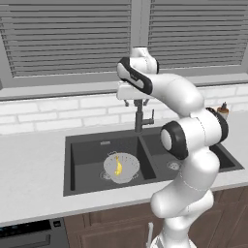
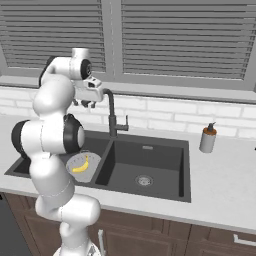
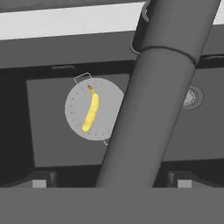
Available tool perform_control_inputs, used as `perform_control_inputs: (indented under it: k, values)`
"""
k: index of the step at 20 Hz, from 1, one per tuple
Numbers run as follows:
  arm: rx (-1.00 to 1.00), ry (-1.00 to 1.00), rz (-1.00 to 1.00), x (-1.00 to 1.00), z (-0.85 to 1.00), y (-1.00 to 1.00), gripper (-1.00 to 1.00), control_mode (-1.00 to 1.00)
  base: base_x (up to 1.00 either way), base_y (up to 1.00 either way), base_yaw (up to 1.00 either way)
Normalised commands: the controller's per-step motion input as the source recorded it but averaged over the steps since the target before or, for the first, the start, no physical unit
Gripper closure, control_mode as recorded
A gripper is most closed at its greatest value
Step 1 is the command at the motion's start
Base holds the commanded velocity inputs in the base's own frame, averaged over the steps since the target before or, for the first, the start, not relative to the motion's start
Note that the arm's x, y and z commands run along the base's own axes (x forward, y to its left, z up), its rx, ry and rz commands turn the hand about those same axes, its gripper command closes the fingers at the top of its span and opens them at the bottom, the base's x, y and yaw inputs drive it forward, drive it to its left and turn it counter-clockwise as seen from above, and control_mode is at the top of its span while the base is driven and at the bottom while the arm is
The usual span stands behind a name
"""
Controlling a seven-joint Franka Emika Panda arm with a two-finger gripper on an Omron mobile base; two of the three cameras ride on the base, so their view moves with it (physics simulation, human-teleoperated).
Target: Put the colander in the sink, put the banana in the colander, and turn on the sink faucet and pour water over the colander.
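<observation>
A: Left base view?
B: Colander [image 1: 121, 167] sits in sink [image 1: 87, 150], left basin, over the drain. Banana [image 1: 118, 166] lies inside it. Gripper [image 1: 133, 102] up at top of sink faucet [image 1: 139, 116], near worktop's back edge.
A: Right base view?
B: Same. Gripper [image 2: 86, 104] beside spout bend, jaws apart, nothing held. Soap bottle [image 2: 207, 138] at sink's rear right corner.
A: Hand view?
B: Faucet pipe runs between spread fingertips [image 3: 39, 179]; contact can't be told. Colander w/ banana below.
</observation>
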Motion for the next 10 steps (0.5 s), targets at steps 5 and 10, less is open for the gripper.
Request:
perform_control_inputs:
  k: [5, 10]
  values:
    - [0.0, 0.0, 0.0, 0.07, -0.4, 0.55, -1.0, -1.0, 0.0, 0.0, 0.0]
    - [0.0, 0.0, 0.0, 0.11, -0.34, 0.47, -1.0, -1.0, 0.0, 0.0, 0.0]
